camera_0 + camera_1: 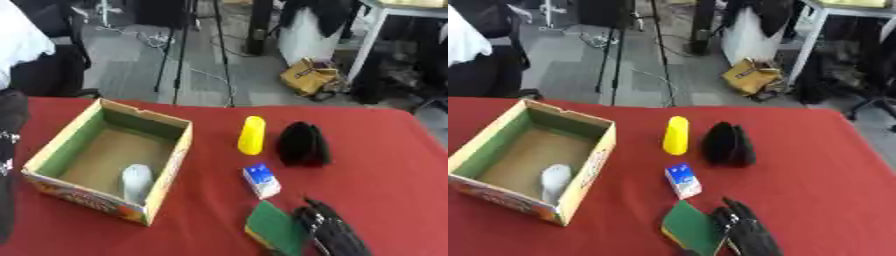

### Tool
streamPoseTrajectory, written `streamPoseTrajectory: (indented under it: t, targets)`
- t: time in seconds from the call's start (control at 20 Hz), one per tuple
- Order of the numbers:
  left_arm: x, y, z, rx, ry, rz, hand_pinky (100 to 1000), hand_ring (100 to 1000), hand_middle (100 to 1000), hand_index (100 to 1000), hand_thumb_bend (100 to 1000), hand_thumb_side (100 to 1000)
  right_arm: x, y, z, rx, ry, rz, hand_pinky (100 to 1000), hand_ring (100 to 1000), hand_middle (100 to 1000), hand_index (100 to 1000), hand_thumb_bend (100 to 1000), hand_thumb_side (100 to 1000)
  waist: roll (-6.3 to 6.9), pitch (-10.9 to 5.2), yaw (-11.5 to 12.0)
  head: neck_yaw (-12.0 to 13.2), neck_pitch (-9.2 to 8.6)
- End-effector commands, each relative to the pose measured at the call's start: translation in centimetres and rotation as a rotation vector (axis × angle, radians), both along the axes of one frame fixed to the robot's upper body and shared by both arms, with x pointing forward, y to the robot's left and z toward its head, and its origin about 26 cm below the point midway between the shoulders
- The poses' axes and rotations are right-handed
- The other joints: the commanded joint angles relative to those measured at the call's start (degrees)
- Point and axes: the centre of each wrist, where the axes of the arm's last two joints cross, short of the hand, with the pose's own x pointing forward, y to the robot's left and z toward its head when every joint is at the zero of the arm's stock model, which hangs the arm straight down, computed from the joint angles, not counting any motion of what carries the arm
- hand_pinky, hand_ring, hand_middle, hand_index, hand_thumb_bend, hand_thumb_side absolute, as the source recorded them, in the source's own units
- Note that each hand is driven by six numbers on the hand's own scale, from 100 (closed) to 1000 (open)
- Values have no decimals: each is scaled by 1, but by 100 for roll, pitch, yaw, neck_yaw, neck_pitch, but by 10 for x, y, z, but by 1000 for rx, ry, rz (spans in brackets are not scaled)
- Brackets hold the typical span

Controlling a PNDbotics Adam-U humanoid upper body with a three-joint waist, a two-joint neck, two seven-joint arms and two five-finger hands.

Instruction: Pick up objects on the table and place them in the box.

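Red cloth covers the counter [385, 165], where the right robot hand [750, 232] rests beside the green sponge [691, 227], apparently starting a grasp; whether its fingers curl around it I cannot tell. Next comes lifting it into the box [171, 160], which already holds a pale object [136, 182]; the left robot hand is partly out of view.

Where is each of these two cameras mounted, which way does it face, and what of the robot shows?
Left eye view: in the head, looking down at the red table; right hand at the bottom beside the green sponge, dark left arm along the left edge.
Right eye view: same head, same downward look, shifted slightly; only the right hand shows.
Shared: cardboard box holding a white object, yellow object, black object, small blue-and-white carton.
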Motion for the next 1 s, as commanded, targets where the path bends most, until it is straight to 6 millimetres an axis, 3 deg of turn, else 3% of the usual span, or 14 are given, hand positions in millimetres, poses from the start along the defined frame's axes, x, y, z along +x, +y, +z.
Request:
streamPoseTrajectory:
  t: [0.05,1.0]
  targets:
    - [-3,-2,6,3,-24,-14,992,934,864,823,100,864,2,-1,4,-21,-21,0,967,996,723,793,531,1000,31,-67,8,-18,-39]
    - [-3,-2,5,4,-19,-13,994,935,866,823,100,860,2,-1,4,-17,-90,-17,955,977,625,727,448,944,24,-70,14,-19,-44]
